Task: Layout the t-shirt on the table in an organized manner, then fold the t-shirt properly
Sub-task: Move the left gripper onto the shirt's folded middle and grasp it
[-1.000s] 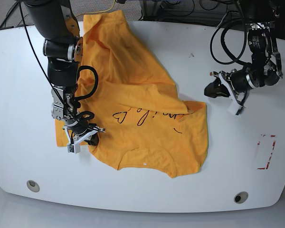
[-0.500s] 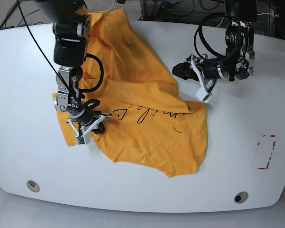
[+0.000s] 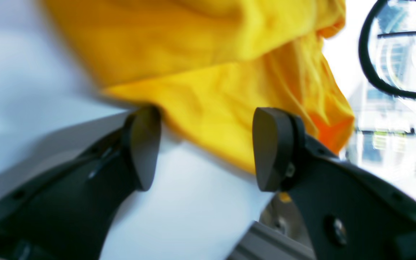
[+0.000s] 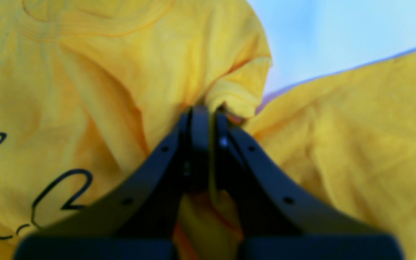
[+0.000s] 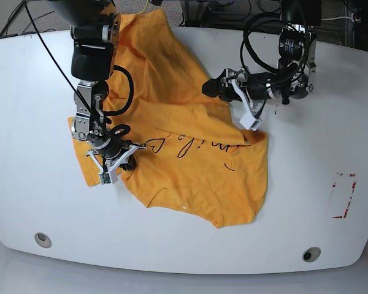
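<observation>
1. The right gripper (image 4: 202, 119) is pinching the t-shirt (image 5: 190, 153); its jaws are sitting closed on a bunched fold of orange-yellow cloth.
2. Cloth is spreading to both sides of those jaws, with black lettering (image 4: 60, 191) lying to their left in the wrist view.
3. The left gripper (image 3: 204, 148) is hanging with jaws apart, gripping nothing.
4. A t-shirt edge is lying just ahead of those open jaws, on the table (image 5: 306, 202).
</observation>
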You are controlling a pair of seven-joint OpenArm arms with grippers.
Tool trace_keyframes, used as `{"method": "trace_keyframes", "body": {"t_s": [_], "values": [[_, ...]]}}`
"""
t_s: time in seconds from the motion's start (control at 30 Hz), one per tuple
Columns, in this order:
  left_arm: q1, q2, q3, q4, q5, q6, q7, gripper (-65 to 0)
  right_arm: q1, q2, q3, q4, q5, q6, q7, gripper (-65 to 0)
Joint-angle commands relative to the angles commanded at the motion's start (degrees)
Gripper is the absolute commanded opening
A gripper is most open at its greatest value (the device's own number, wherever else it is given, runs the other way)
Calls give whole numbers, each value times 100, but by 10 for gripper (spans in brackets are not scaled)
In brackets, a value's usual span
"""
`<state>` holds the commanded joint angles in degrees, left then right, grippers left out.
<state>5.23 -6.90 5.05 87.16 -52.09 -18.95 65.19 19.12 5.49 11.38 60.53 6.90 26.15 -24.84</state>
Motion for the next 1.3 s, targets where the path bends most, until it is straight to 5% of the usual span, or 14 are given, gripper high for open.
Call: {"method": "trace_keyframes", "body": {"t_s": [0.4, 0.57, 0.87, 1.0, 1.3], "values": [[-18, 193, 413, 0, 308, 97, 0, -271, 0, -18, 0, 9, 0, 0, 0, -648], [-290, 167, 853, -132, 334, -132, -9, -276, 0, -18, 0, 9, 0, 0, 0, -648], [-879, 167, 1108, -1240, 316, -818, -18, -531, 0, -18, 9, 9, 0, 0, 0, -648], [-1055, 167, 1108, -1310, 308, -888, -18, -636, 0, -18, 9, 18, 0, 0, 0, -648], [-1055, -290, 1081, -668, 299, -879, -9, -650, -158, -18, 9, 440, 9, 0, -9, -648]]}}
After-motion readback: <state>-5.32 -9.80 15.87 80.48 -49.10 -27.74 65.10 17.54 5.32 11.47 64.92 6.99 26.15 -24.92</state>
